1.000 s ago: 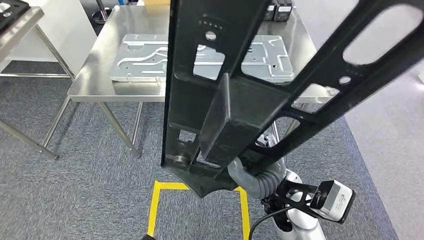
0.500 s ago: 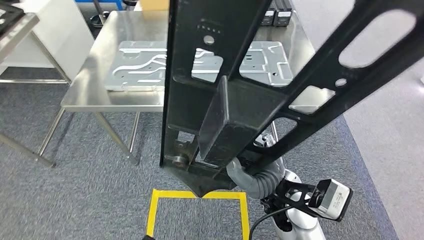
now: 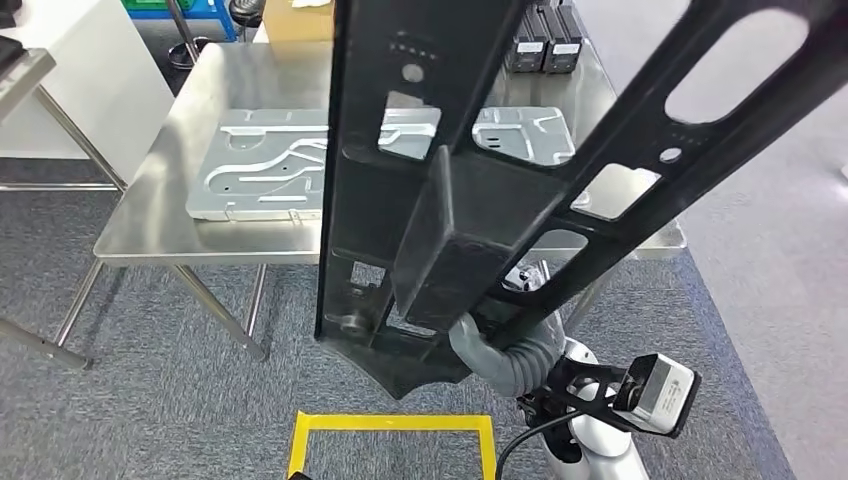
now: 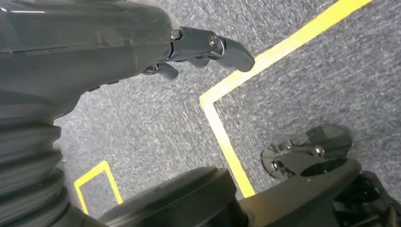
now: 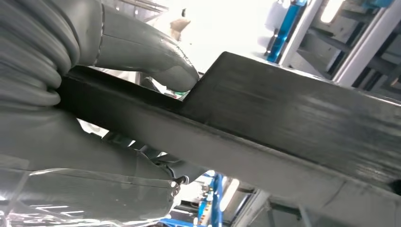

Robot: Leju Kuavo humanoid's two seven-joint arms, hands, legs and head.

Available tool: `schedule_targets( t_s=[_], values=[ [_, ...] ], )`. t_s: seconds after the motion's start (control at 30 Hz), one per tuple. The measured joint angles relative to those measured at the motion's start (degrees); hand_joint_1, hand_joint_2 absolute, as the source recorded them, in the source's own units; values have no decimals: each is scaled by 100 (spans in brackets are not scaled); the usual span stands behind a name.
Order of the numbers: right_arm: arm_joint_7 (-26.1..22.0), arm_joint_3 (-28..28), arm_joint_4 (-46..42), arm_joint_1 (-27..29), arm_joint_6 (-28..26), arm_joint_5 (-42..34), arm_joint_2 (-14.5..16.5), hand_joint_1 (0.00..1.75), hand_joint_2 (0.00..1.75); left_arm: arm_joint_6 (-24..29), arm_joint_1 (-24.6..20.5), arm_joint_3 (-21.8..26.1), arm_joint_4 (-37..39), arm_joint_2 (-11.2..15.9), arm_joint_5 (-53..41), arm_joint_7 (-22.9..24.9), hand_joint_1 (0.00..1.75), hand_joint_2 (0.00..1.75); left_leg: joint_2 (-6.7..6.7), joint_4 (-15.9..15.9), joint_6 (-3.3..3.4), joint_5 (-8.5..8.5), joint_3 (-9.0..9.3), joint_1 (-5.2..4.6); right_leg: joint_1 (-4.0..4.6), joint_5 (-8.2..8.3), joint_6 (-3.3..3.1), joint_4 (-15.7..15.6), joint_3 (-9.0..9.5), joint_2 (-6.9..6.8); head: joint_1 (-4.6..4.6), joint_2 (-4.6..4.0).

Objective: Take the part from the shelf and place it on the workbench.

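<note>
Centre frame, a large black part (image 3: pixel 470 180), a slotted V-shaped frame, stands nearly upright in front of the head camera, held at its lower end by the right hand (image 3: pixel 500 350). The right wrist view shows that hand (image 5: pixel 71 118) clamped on the part's (image 5: pixel 283 123) flat edge, thumb over one face and fingers under the other. The left hand (image 4: pixel 198 47) hangs over grey carpet marked with yellow tape (image 4: pixel 227 127), holding nothing, its fingers open.

Across the upper half of the head view stands the steel workbench (image 3: pixel 170 215), already carrying a silver plate (image 3: pixel 270 170) and, at its far edge, black boxes (image 3: pixel 545 45). The part has yet to reach it.

The risk appears to be leverage: one hand grips a long, top-heavy piece near its base, so a jolt while walking could twist it loose. Its long arms could also strike the bench edge or plate on the way down.
</note>
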Motion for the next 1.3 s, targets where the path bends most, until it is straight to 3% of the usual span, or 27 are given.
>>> schedule_targets(
  t_s=[0.07, 0.13, 0.2, 0.23, 0.27, 0.3, 0.37, 0.4, 0.43, 0.53, 0.6, 0.63, 0.7, 0.77, 0.8, 0.83, 0.9, 0.93, 0.97, 1.03, 1.1, 1.13, 1.2, 1.23, 1.27, 1.3],
  values=[
    [-2, 1, -9, -12, -5, 0, 2, 175, 175, 0, -6, 2, -1, 0, -2, -2, 0, 175, -6, -54, 71, -58, 150, 11, -13, 48, 55, 346, -137, -15, 5, 0],
    [-1, 1, -13, -9, -11, 0, 2, 175, 175, 1, -1, 5, 1, 3, -5, -3, 0, 175, -5, -78, 116, -142, 279, 25, -30, -38, 112, 977, -588, -28, 13, 0],
    [-1, 1, -11, 6, -14, 0, -1, 175, 175, 3, 17, 8, 2, 6, -7, -2, 0, 175, -16, -81, 127, -257, 391, 29, -54, -300, 155, 1475, -1130, -33, 14, 0],
    [0, 1, -10, 12, -15, 1, -2, 175, 175, 2, 26, 8, 2, 6, -10, -3, 0, 175, -26, -81, 121, -325, 465, 32, -61, -386, 164, 1530, -1323, -35, 13, 0],
    [0, 1, -10, 14, -15, 1, -3, 175, 175, 1, 35, 8, 2, 5, -14, -3, 0, 175, -37, -82, 110, -401, 555, 35, -63, -367, 164, 1422, -1433, -37, 14, 0],
    [0, 1, -10, 15, -15, 2, -4, 175, 175, -2, 41, 8, 1, 3, -18, -3, 0, 175, -45, -84, 96, -481, 656, 39, -61, -197, 156, 1166, -1466, -38, 15, 0],
    [-1, 2, -10, 20, -15, 3, -5, 175, 175, -4, 47, 8, 2, -2, -23, -3, 0, 175, -51, -91, 58, -642, 835, 39, -38, 526, 107, 495, -1428, -49, 15, 0],
    [1, 2, -10, 25, -14, 5, -6, 175, 175, -4, 44, 8, 2, -3, -23, -3, 0, 175, -55, -109, 29, -713, 898, 34, -18, 808, 71, 263, -1398, -55, 16, -1],
    [3, 3, -14, 31, -14, 7, -7, 175, 175, -3, 40, 8, 3, -2, -23, -1, 0, 175, -57, -151, -5, -766, 959, 30, 3, 981, 30, 131, -1372, -57, 18, -1],
    [1, 5, -40, 24, -15, 9, -5, 175, 175, 0, 37, 8, 3, 1, -24, 5, 0, 175, -57, -21, -120, -662, 1050, 29, 3, 920, -95, -24, -1153, -32, 16, 0],
    [-2, 6, -54, 13, -14, 8, -3, 175, 175, 0, 25, 9, 4, 1, -24, 3, 0, 175, -42, 496, -161, -594, 812, 41, -10, 837, -167, -112, -937, -34, 4, -1],
    [-1, 7, -56, 15, -14, 8, -3, 175, 175, 0, 24, 9, 4, 1, -22, 2, 0, 175, -33, 837, -171, -665, 583, 49, -9, 777, -190, -133, -847, -37, -3, -1],
    [0, 9, -56, 24, -11, 8, -2, 175, 175, -1, 33, 16, 4, 0, -9, -12, 0, 175, -24, 1378, -192, -1054, 81, 51, -7, 636, -210, -146, -675, -38, -11, 0],
    [-1, 10, -51, 33, -4, 8, -2, 175, 175, -2, 35, 28, 3, -1, 3, -28, 0, 175, -15, 1397, -198, -1411, -211, 52, -7, 485, -204, -141, -477, -24, -11, 0],
    [-2, 10, -45, 35, 2, 8, -2, 175, 175, -1, 38, 36, 3, 0, 5, -30, 0, 175, -11, 1201, -191, -1364, -262, 52, -6, 407, -196, -138, -366, -17, -12, 0],
    [-4, 10, -38, 35, 7, 8, -2, 175, 175, 1, 45, 43, 3, 1, 4, -28, 0, 175, -8, 912, -169, -1085, -283, 52, -5, 325, -187, -138, -272, -11, -12, 0],
    [-11, 10, -14, 31, 15, 5, -4, 175, 175, 6, 72, 59, 7, 2, 8, -23, 0, 175, -5, 277, -109, -165, -347, 31, 12, 169, -147, -96, -149, 11, -11, 0],
    [-12, 10, 0, 31, 16, 7, -5, 175, 175, 9, 73, 67, 8, 2, 11, -23, 0, 175, -6, 93, -82, 188, -379, 13, 17, 92, -117, -74, -131, 26, -8, 0],
    [-13, 10, 12, 24, 15, 7, -6, 175, 175, 11, 63, 73, 9, 3, 11, -22, 0, 175, -7, 9, -60, 362, -405, -10, 17, 29, -82, -56, -115, 41, -4, 0],
    [-14, 9, 15, 5, -5, 16, -5, 175, 175, 13, 33, 78, 6, -2, 8, -28, 0, 175, -11, -4, -12, 354, -360, -11, 6, -74, -10, -66, -64, 41, -1, 1],
    [-14, -6, 7, -28, -75, 63, -4, 175, 175, 13, 25, 80, 3, -8, 8, -40, 0, 175, -7, -61, 55, 318, -272, 20, -1, -229, 49, 159, -131, 13, 5, 0],
    [-7, -26, 4, -41, -129, 130, -5, 175, 175, 13, 26, 82, 1, -10, 10, -48, 0, 175, -4, -78, 79, 292, -231, 30, -14, -361, 72, 449, -287, 0, 9, 0],
    [16, -92, 3, -70, -241, 328, -15, 175, 175, 13, 35, 86, 2, -10, 15, -61, 0, 175, -6, -83, 108, 225, -178, 33, -39, -600, 114, 1203, -796, -11, 12, 0],
    [27, -136, 1, -85, -290, 434, -27, 175, 175, 9, 39, 89, 2, -10, 16, -70, 0, 175, -10, -82, 108, 189, -146, 32, -52, -597, 129, 1445, -1015, -12, 12, 1],
    [30, -182, -10, -106, -334, 533, -43, 175, 175, 3, 42, 90, 2, -9, 16, -84, 0, 175, -15, -81, 106, 150, -104, 32, -61, -475, 137, 1495, -1146, -15, 12, 1],
    [16, -229, -36, -134, -374, 627, -63, 175, 175, -5, 44, 91, 2, -10, 16, -102, 0, 175, -22, -79, 99, 106, -48, 33, -65, -228, 135, 1317, -1163, -19, 13, 0]
  ],
)
